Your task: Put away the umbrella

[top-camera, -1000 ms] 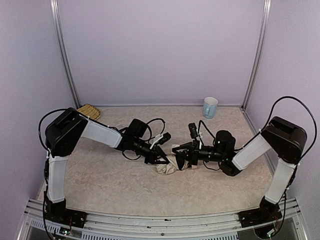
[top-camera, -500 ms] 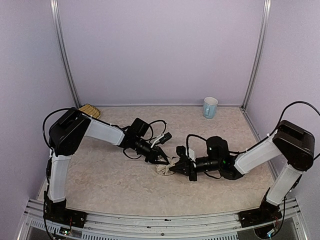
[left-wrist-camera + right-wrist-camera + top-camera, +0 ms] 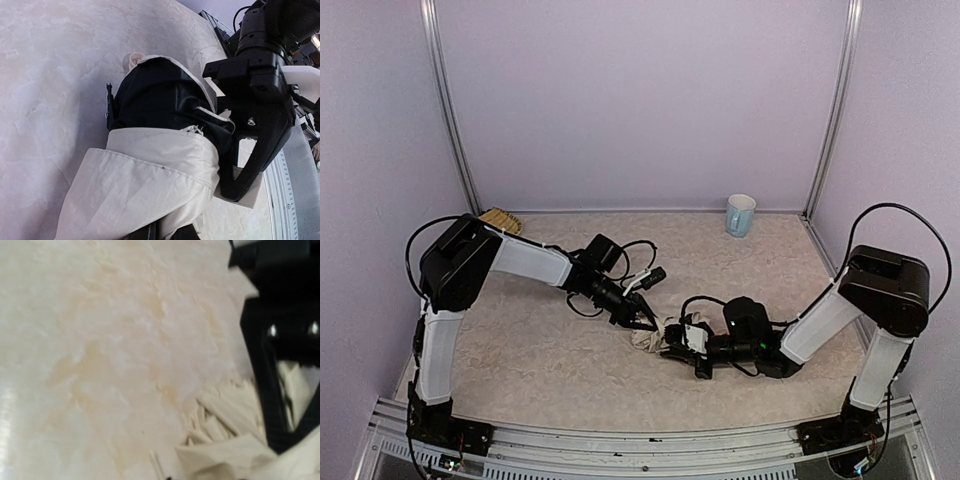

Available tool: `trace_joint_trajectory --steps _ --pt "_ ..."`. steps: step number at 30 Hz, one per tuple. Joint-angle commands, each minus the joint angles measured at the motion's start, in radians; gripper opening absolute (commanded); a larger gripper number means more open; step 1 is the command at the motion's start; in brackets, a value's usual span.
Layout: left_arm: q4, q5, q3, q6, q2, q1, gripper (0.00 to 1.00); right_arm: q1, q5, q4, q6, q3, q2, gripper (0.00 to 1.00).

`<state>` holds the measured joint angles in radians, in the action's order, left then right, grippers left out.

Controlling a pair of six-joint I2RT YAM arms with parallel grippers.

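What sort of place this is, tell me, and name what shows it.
Probably a robot test cell, not a home: plain lilac walls framed by aluminium posts, the left arm and right arm bolted to a rail at the table's near edge.

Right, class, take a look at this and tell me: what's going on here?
Two robot arms are working on a collapsed cream umbrella lying in the middle of the table. The left gripper is pinching its fabric at one end. The right gripper, jaws shut, is at the umbrella's side, though whether it grips anything is unclear. The umbrella is not yet put away. A mug and a straw basket stand by the back wall.
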<state>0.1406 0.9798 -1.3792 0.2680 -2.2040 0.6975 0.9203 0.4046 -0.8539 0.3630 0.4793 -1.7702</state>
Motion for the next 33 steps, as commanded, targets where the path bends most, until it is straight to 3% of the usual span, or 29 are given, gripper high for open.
trace_joint_trajectory --steps 1,7,11,13,16,19,25,29,30,31,33 --pt "0.149 -0.266 0.007 0.037 -0.049 -0.031 0.00 0.049 0.035 0.028 -0.045 -0.073 -0.099 0.00" --pt "0.245 -0.287 -0.038 0.128 -0.059 0.016 0.00 0.038 0.015 0.013 -0.065 -0.064 -0.158 0.00" --pt "0.275 -0.274 -0.061 0.154 -0.061 0.025 0.06 0.018 0.037 -0.028 -0.077 -0.061 -0.197 0.00" --pt "0.293 -0.270 -0.070 0.176 -0.059 0.033 0.13 0.002 0.046 -0.036 -0.080 -0.054 -0.211 0.00" --pt "0.313 -0.279 -0.068 0.236 -0.047 0.056 0.36 -0.018 0.072 -0.030 -0.066 -0.042 -0.212 0.00" --pt "0.300 -0.280 -0.052 0.278 -0.031 0.074 0.52 -0.022 0.089 -0.007 -0.052 -0.024 -0.214 0.00" --pt "0.198 -0.270 0.005 0.296 0.027 0.086 0.63 -0.023 0.112 0.015 -0.043 -0.009 -0.222 0.00" --pt "0.067 -0.321 0.014 0.211 0.044 0.082 0.67 -0.024 0.117 0.022 -0.034 -0.008 -0.214 0.00" --pt "0.043 -0.316 0.004 0.179 0.046 0.076 0.69 -0.024 0.117 0.020 -0.032 -0.011 -0.213 0.00" --pt "0.019 -0.301 0.007 0.152 0.055 0.071 0.79 -0.023 0.115 0.021 -0.034 -0.012 -0.211 0.00" --pt "-0.050 -0.244 0.049 0.118 0.109 0.069 0.81 -0.023 0.111 0.023 -0.037 -0.014 -0.208 0.00"
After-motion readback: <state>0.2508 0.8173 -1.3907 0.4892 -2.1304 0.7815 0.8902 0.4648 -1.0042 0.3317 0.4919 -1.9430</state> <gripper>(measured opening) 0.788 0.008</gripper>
